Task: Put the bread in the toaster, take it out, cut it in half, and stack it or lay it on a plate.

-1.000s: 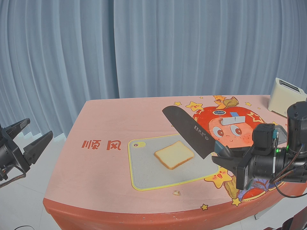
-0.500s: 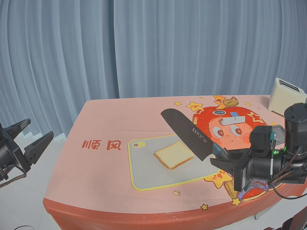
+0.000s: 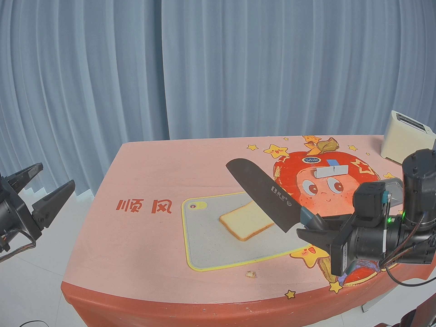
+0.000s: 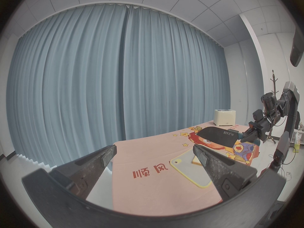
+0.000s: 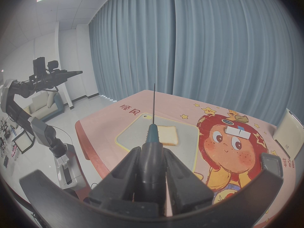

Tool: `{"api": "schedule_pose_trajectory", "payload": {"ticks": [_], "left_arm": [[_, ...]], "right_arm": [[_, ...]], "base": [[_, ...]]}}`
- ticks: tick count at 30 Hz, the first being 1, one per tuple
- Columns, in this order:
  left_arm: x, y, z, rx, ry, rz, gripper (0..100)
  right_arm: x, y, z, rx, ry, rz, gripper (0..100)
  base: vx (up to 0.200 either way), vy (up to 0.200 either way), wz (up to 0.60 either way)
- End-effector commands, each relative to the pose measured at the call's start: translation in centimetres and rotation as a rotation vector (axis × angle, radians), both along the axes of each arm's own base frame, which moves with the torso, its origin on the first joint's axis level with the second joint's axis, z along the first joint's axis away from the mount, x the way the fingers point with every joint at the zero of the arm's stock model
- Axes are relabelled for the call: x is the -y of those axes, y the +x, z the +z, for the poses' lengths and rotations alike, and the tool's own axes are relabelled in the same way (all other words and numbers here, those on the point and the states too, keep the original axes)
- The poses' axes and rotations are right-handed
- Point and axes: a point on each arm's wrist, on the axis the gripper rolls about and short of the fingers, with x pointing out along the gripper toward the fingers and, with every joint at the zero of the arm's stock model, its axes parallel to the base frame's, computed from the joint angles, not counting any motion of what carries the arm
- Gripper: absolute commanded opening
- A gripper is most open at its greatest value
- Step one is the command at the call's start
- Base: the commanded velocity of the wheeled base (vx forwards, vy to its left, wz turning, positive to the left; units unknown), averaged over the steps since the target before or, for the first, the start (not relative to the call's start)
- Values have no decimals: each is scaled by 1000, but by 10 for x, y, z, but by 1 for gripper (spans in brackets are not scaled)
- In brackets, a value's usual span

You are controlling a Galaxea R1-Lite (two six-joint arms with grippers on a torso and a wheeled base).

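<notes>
A slice of bread lies flat on a grey cutting board with a yellow rim, in the middle of the pink table. My right gripper is shut on the handle of a black-bladed knife. The blade hangs above the board and slants up and away, covering the slice's far right corner in the head view. The right wrist view has the knife edge-on, in line with the bread. The left gripper is open, off the table's left side with nothing in it.
A cream toaster stands at the table's far right corner. A small white and blue piece lies on the cartoon print. A crumb sits near the front edge. A grey square object lies by my right arm.
The right gripper has carried the knife to the left and a little lower, so the blade now overlaps the bread. The left gripper has barely shifted.
</notes>
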Motion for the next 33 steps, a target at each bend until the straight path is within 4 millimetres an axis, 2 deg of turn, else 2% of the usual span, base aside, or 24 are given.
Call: {"api": "schedule_pose_trajectory", "payload": {"ticks": [1,12,18,28,33], "left_arm": [[2,9,2,-16,-23,-4,100],[18,50,1,41,-68,-77,100],[29,72,10,39,-62,-110,100],[41,90,16,27,-43,-144,100],[53,97,13,31,36,-190,100]], "right_arm": [[-1,0,-1,-5,-5,2,0],[-1,2,-2,-5,-9,-4,0],[-2,2,-2,-5,-9,-4,0],[-2,0,-2,-7,-11,1,0],[-5,-4,-4,-5,-27,7,0]], "base": [[0,0,0],[0,0,0],[0,0,0],[0,0,0],[0,0,0]]}}
